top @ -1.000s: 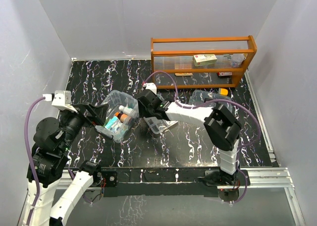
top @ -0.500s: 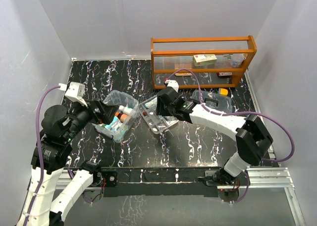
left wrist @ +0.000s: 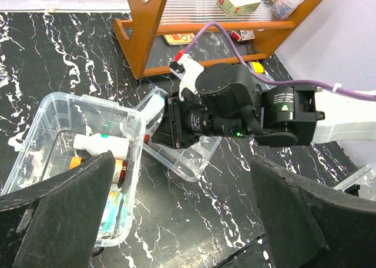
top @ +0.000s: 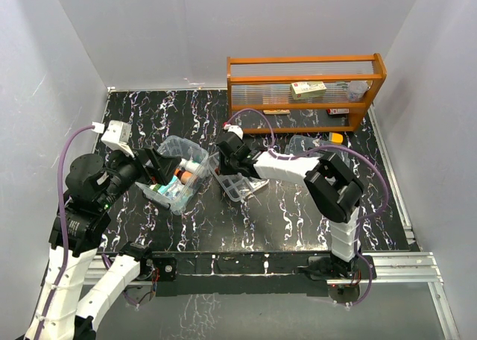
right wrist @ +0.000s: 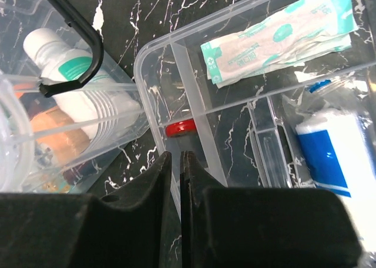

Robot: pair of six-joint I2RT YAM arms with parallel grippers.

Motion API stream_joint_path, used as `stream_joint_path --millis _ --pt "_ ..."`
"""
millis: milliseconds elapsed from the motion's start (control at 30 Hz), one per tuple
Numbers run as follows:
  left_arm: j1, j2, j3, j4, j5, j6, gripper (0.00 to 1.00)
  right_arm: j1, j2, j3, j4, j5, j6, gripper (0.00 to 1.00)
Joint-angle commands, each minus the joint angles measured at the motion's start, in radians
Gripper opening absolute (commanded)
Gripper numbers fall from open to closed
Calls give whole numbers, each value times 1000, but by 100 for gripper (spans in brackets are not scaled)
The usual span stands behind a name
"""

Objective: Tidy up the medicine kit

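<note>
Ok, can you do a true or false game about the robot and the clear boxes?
The left gripper is wide open. True.
The right gripper is at the insert tray. True.
The white bottle lies in the insert tray. False: it lies in the clear box.
The orange rack stands at the far edge of the table. True.
The insert tray is empty. False: it holds a plaster packet and a blue-and-white pack.

1. The bench (top: 283, 213) was black with white marbled veins.
2. The rack (top: 305, 60) was orange.
3. The insert tray (right wrist: 188, 83) was clear, with a red mark (right wrist: 180, 127).
4. One bottle (right wrist: 59, 59) was white, green-labelled.
</note>
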Motion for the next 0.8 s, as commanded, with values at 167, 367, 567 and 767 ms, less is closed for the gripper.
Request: stream_joint_path --millis 167,367,567,767 --pt "-4 5 -7 11 1 2 99 7 46 54 144 47 -14 8" --pt "-4 2 -10 4 -2 8 99 7 68 41 173 46 -31 7" --pt "-4 -5 -9 -7 -9 14 99 10 82 43 148 65 -31 5" --pt "-4 -12 -16 -7 -10 14 99 12 72 27 163 71 -62 8"
